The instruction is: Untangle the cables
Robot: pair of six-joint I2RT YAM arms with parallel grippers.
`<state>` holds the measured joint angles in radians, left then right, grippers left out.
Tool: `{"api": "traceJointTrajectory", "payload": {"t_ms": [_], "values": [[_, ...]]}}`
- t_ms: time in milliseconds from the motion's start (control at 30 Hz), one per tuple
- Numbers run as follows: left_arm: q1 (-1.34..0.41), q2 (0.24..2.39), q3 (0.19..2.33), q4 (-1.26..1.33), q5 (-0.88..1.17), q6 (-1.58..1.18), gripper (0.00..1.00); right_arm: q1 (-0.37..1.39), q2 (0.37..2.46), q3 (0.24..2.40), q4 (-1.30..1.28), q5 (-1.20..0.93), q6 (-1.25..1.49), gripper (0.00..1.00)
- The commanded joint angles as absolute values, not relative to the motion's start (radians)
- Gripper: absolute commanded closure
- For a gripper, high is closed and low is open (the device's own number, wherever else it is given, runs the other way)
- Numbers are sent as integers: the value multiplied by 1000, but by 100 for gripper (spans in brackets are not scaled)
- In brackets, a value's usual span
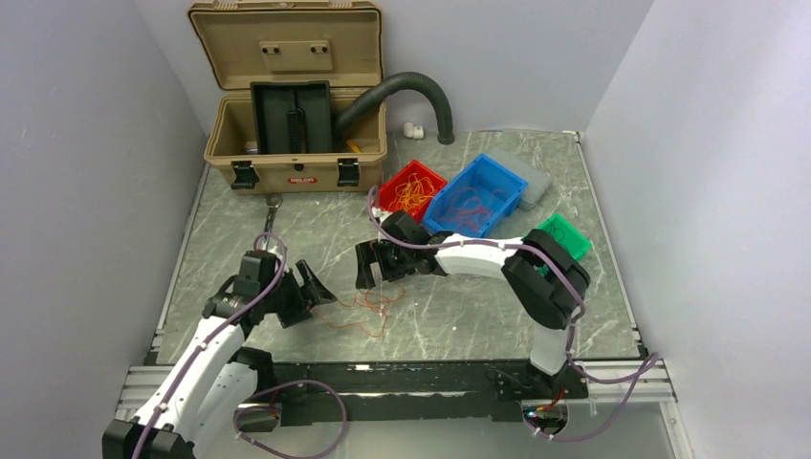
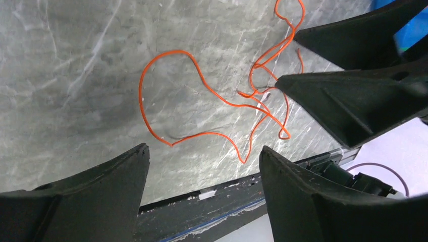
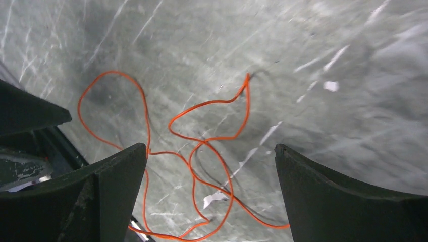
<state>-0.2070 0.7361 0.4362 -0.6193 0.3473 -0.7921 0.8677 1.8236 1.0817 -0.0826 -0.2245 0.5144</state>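
Note:
A loose tangle of thin orange cables lies on the grey marbled table between the two grippers, near the front edge. My left gripper is open and empty just left of the tangle; in the left wrist view its gripper hovers over the table with the orange loops ahead of it. My right gripper is open and empty, just above the tangle's far side; in the right wrist view crossed orange loops lie between its fingers, below them.
A red bin with orange wires, a blue bin with red wires and a green bin stand at the back right. An open tan toolbox and a black ribbed hose stand at the back. The table's front edge is close to the tangle.

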Motion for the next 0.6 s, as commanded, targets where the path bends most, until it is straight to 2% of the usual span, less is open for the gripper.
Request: {"api": "traceJointTrajectory", "payload": {"t_ms": [0,200,267,433,567], "values": [[-202,703,420,-589,371,-874,19,881,1880,1115,-8,-370,542,0],[-202,738,364,-533,377,-887,32,917,1895,1113,17,-420,525,0],[-202,755,361,-526,353,-886,34,931,1896,1117,11,-412,516,0],[-202,811,376,-512,308,-888,36,987,1903,1138,-74,-288,473,2],[-202,844,373,-463,320,-892,49,1040,1929,1182,-165,-148,450,9]]}}
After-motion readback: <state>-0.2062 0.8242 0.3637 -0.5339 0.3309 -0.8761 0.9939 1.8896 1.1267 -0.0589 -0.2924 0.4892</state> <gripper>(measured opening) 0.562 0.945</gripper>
